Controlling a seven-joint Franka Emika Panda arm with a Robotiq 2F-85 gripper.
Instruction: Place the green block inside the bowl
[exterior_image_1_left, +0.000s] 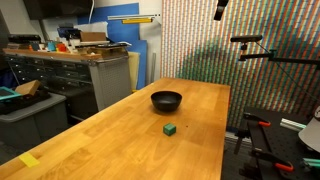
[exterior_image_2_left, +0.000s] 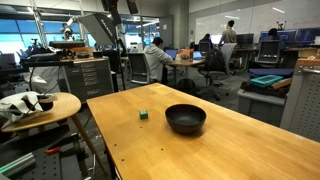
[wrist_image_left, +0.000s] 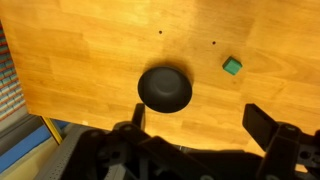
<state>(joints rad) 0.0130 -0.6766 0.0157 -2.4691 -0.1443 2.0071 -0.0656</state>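
The green block (exterior_image_1_left: 171, 129) is a tiny cube lying on the wooden table (exterior_image_1_left: 120, 140), a short way in front of the black bowl (exterior_image_1_left: 166, 100). Both show in the other exterior view too, the block (exterior_image_2_left: 144, 115) to the left of the bowl (exterior_image_2_left: 185, 119). In the wrist view the bowl (wrist_image_left: 164, 88) lies below me and the block (wrist_image_left: 232, 66) is up and to its right. My gripper (wrist_image_left: 200, 125) is open and empty, high above the table, its fingers spread wide. The gripper tips show at the top edge of both exterior views.
A round side table (exterior_image_2_left: 40, 108) with a white and black object stands off one table edge. A cabinet with clutter (exterior_image_1_left: 70, 65) and a grey bin (exterior_image_1_left: 30, 100) stand beyond the opposite edge. People sit at desks (exterior_image_2_left: 160, 55) in the background.
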